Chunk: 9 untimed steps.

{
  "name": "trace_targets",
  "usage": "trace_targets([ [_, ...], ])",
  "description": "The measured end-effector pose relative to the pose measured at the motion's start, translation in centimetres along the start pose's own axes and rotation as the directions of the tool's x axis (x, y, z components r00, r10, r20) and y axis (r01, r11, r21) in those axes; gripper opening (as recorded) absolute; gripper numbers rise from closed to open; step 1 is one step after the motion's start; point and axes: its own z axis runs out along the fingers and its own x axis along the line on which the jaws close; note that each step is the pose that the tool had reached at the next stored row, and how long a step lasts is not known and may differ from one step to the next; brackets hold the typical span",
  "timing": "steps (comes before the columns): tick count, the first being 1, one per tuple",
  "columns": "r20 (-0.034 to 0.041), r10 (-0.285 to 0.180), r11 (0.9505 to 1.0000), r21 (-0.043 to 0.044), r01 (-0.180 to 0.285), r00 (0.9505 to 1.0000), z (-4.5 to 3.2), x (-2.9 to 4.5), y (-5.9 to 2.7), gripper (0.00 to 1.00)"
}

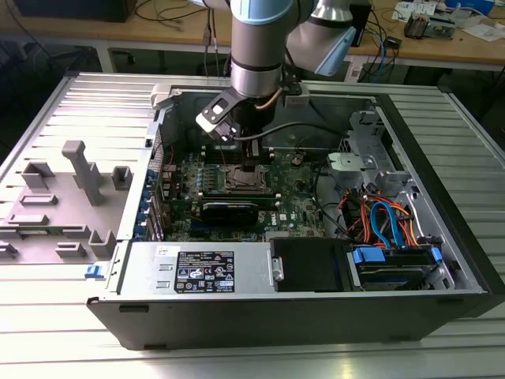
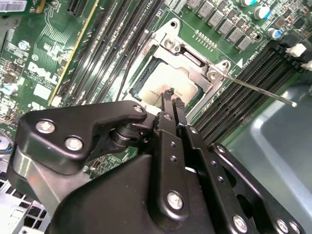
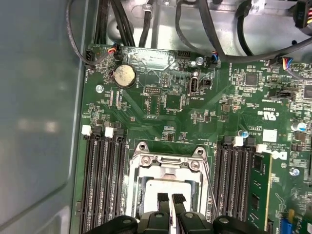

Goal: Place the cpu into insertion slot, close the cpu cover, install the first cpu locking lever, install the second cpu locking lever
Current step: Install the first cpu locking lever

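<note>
The insertion slot [image 1: 243, 178] sits mid-motherboard inside the open computer case. The silvery cpu [image 2: 168, 80] [image 3: 161, 186] lies in it. The cpu cover [image 2: 187, 52] [image 3: 168, 163] lies flat around the chip as a metal frame. A thin locking lever [image 2: 258, 91] [image 3: 208, 187] juts out from the socket's corner over the memory slots, unlatched. My gripper [image 1: 251, 164] [image 2: 171, 96] [image 3: 171, 199] hangs straight over the socket, nearly shut with a narrow gap between its fingers. Its tips are right at the chip's edge; whether they touch it I cannot tell.
Black memory slots [image 3: 105, 180] flank the socket on both sides. A long black card [image 1: 229, 210] lies just in front of it. Coloured cables [image 1: 387, 221] and drive bays fill the exterior view's right. The case walls stand close around. A grey fixture [image 1: 75, 197] rests outside the case.
</note>
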Motion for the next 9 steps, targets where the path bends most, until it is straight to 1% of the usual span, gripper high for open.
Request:
trace_targets([
  [1, -0.0001, 0.000, 1.0000, 0.0000, 0.000, 1.0000, -0.20, 0.00, 0.00, 0.17],
  [3, 0.0000, 0.000, 1.0000, -0.0001, 0.000, 1.0000, -0.93, -0.02, 0.00, 0.17],
  [8, 0.0000, 0.000, 1.0000, 0.0000, 0.000, 1.0000, -2.11, -0.04, 0.00, 0.17],
  [9, 0.0001, 0.000, 1.0000, 0.0000, 0.000, 1.0000, -2.56, -0.05, 0.01, 0.17],
])
